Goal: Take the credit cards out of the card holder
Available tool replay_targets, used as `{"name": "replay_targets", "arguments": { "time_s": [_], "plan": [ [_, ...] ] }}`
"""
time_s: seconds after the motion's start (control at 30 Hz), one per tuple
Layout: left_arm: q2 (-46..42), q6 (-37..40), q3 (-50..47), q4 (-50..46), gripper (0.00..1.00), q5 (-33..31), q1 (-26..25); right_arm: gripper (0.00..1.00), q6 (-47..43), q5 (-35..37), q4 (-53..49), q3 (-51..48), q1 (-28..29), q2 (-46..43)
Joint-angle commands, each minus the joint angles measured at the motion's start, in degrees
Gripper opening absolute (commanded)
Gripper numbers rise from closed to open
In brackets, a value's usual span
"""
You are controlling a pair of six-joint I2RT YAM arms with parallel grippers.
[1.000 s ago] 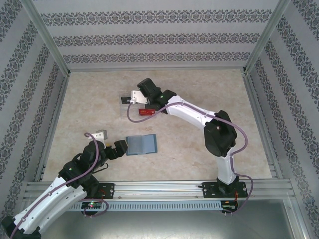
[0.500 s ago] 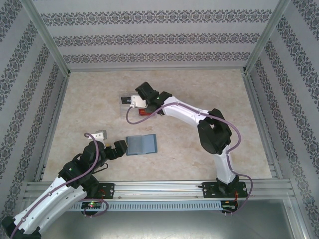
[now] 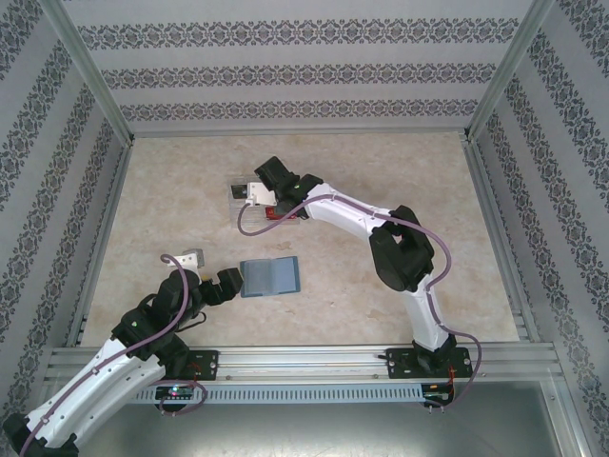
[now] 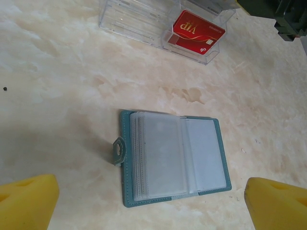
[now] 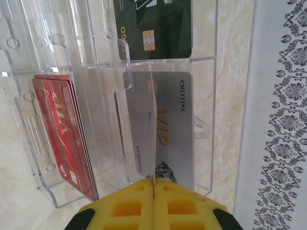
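Observation:
The teal card holder (image 3: 271,277) lies open and flat on the table, its clear sleeves (image 4: 172,158) looking empty. My left gripper (image 3: 233,283) hangs above the table by its left edge, open, its yellow pads (image 4: 29,199) wide apart. My right gripper (image 3: 249,194) hangs over the clear tray (image 5: 96,67), shut on a silver card (image 5: 141,139) held edge-on. That card stands in the compartment where another silver VIP card (image 5: 180,120) lies.
The clear plastic tray (image 3: 238,211) sits at the back left of the table. It also holds a black card (image 5: 153,28) and red VIP cards (image 5: 62,134), the red ones seen too in the left wrist view (image 4: 197,29). A patterned wall (image 5: 283,115) runs close beside the tray.
My right arm has moved lower over the tray, carrying the silver card down into it. The left arm and the card holder have not moved.

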Motion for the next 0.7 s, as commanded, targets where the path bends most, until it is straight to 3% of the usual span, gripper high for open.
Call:
{"name": "replay_targets", "arguments": {
  "time_s": [0.0,0.07,0.13,0.67],
  "plan": [
    [-0.55,1.11,-0.8,-1.06,1.0,-0.57,-0.54,0.01,1.25,1.04,-0.13,1.74,-0.3,1.3],
    [-0.53,1.09,-0.78,-0.94,1.0,-0.4,-0.53,0.05,1.48,1.51,0.02,1.95,-0.41,1.43],
    [-0.48,1.18,-0.8,-0.84,1.0,-0.33,-0.54,0.26,1.93,2.5,0.64,2.22,-0.37,1.73],
    [-0.52,1.24,-0.97,-0.86,1.0,-0.27,-0.58,0.28,4.37,8.7,4.0,7.33,-1.65,6.0]
  ]
}}
